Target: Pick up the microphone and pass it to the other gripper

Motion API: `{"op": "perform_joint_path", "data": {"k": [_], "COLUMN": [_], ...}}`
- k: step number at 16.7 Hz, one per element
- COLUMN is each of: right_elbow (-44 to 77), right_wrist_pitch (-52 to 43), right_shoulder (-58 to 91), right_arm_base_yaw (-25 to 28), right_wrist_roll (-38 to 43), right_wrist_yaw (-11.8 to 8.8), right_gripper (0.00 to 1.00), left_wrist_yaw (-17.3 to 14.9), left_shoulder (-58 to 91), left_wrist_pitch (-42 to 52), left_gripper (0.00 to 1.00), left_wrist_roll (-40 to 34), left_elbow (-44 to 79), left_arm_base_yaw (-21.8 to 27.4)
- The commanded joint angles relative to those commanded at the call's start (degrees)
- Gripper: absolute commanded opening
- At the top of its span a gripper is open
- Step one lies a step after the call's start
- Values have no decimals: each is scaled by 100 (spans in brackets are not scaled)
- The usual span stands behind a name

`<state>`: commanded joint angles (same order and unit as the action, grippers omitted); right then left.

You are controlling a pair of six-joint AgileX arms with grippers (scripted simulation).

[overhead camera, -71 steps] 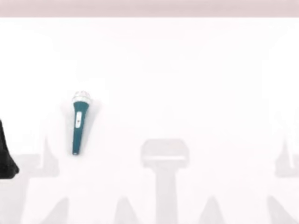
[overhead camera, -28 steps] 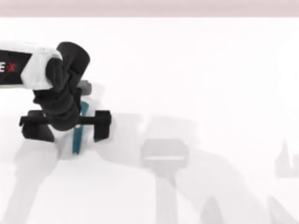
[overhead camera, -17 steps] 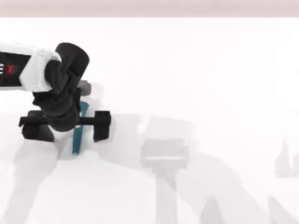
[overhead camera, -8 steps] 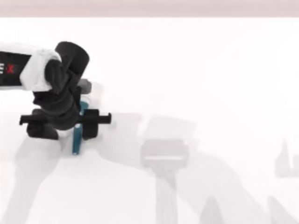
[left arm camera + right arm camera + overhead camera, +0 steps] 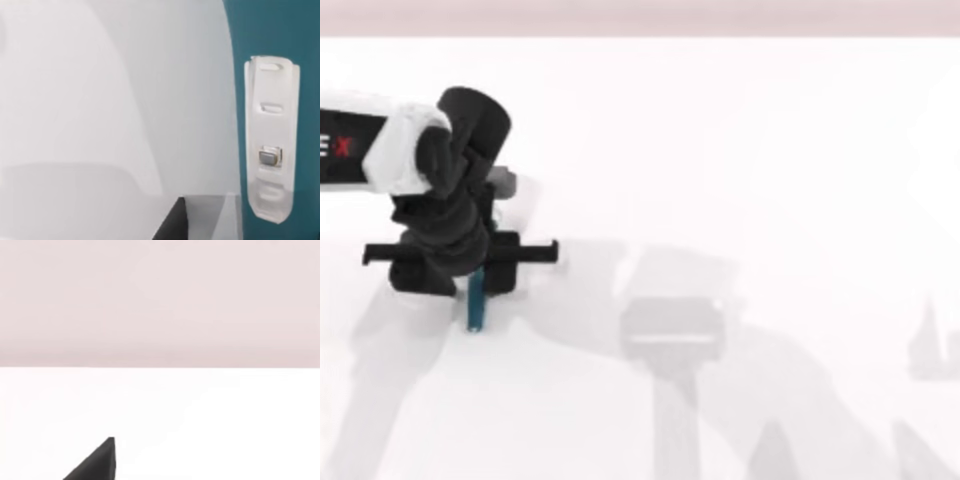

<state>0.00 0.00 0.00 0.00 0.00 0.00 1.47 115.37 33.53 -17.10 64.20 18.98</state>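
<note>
Left gripper [image 5: 478, 272] sits low over the microphone [image 5: 476, 308] at the top view's left side of the tabletop [image 5: 740, 160]. Jaws drawn in against the teal handle, gripping it about mid-length; only the handle's tail shows below the gripper, and the mesh head is hidden under the wrist. Microphone seems to lie flat on the tabletop, not yet lifted (hard to be sure from above).

Left wrist view: handle fills the right side of the frame, white switch strip [image 5: 271, 140] facing the camera, so the grip lands beside the strip rather than on it.

Step in hand, as I judge it: secure the hold, then lift. Raise it straight up before any sideways travel, so the tapered handle does not slide out of the jaws. Leave one end of the microphone sticking out for the handover.

Right gripper [image 5: 95, 462] is out of the top view; its wrist view shows only 1 dark fingertip over bare tabletop, jaw state not readable.

Room: wide open tabletop between the left gripper and the right side. No obstacles visible. The tabletop's far edge is well apart.
</note>
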Motion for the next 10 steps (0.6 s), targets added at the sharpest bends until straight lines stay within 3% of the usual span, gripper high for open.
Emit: {"op": "perform_joint_path", "data": {"k": [1, 4, 10], "right_elbow": [0, 0, 0], "right_wrist_pitch": [0, 0, 0], "right_shoulder": [0, 0, 0], "right_arm_base_yaw": [0, 0, 0], "right_wrist_roll": [0, 0, 0], "right_wrist_yaw": [0, 0, 0], "right_gripper": [100, 100, 100], "left_wrist_yaw": [103, 16, -764], "left_shoulder": [-371, -410, -805], "left_wrist_pitch": [180, -9, -1845], "left_gripper": [0, 0, 0], "left_wrist_roll": [73, 124, 524], "left_elbow": [144, 110, -313], "left_arm_base_yaw": [7, 11, -43]}}
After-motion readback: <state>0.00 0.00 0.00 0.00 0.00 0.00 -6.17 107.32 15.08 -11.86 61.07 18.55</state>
